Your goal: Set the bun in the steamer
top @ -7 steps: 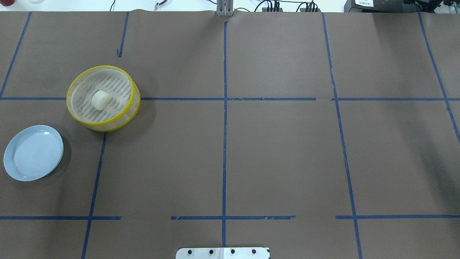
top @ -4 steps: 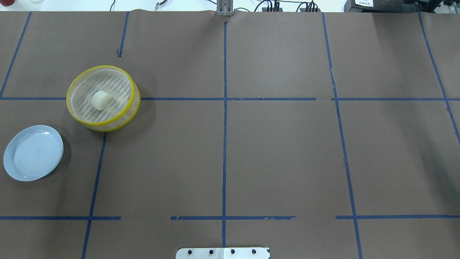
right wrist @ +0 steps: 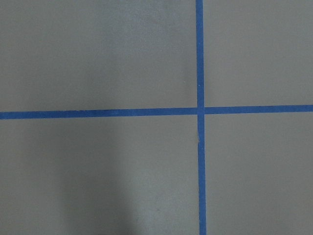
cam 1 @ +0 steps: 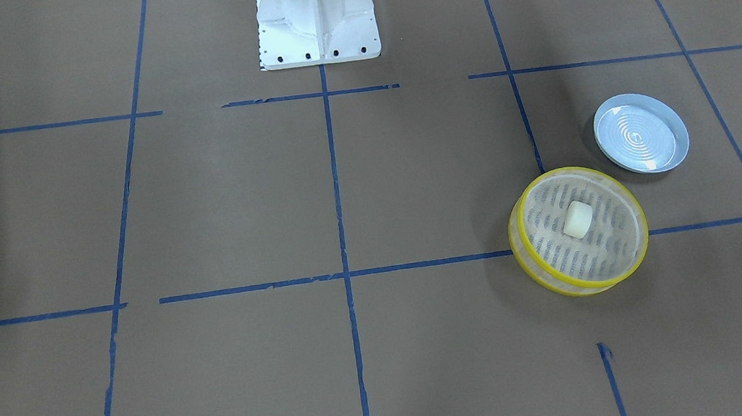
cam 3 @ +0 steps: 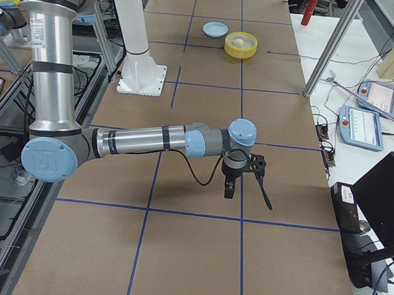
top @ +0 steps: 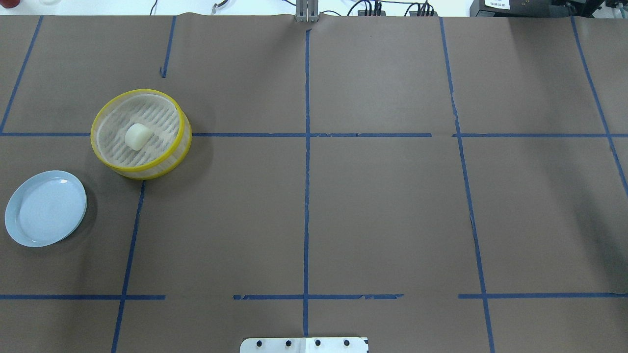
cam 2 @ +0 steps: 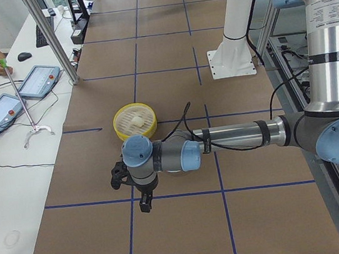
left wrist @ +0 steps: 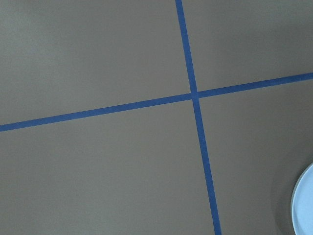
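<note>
Bun (top: pixel 137 136) sits in steamer (top: pixel 142 91), blue plate (top: pixel 45 208) at 8 o'clock; keep left gripper (cam 2: pixel 131 189), right gripper (cam 3: pixel 248 179) away; finger gap, cannot tell

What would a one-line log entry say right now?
bun: in steamer, on its floor | blue plate: beside steamer | left gripper: off steamer, state unclear | right gripper: far away, state unclear

Left gripper (cam 2: pixel 145 204) and right gripper (cam 3: pixel 230 190) show only in the side views; cannot tell how the fingers stand.
Left wrist view: plate (left wrist: pixel 304 203) cut by the right edge, only a pale blue sliver in frame.
Right side view: bun (cam 3: pixel 239 39) too small for detail.
Overhead: robot base (top: pixel 304 344) cut by the bottom edge.
</note>
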You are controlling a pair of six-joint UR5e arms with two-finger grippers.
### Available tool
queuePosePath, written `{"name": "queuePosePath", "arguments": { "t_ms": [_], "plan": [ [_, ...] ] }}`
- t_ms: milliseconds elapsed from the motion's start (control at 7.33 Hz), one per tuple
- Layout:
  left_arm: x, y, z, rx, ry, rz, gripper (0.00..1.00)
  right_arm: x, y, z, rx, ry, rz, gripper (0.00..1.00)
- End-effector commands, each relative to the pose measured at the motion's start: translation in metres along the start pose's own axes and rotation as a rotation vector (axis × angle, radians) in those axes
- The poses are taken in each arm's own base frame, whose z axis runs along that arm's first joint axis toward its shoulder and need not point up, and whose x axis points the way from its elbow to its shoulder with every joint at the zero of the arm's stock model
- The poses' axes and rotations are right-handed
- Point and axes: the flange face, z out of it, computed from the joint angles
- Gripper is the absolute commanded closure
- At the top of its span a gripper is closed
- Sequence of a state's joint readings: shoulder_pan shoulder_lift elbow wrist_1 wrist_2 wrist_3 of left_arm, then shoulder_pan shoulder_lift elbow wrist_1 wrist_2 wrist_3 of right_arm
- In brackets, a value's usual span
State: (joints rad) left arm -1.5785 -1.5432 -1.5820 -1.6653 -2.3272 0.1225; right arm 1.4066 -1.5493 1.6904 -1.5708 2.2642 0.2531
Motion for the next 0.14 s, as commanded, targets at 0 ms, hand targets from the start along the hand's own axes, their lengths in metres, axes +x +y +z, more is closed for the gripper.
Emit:
{"name": "queuePosePath", "arguments": {
  "t_ms": [0],
  "plan": [
    [0.0005,-0.0002,-0.0004,0.001,0.001,0.001,0.00,0.0000,0.0000,0.0000,0.000,0.000,0.000,0.00]
  ]
}}
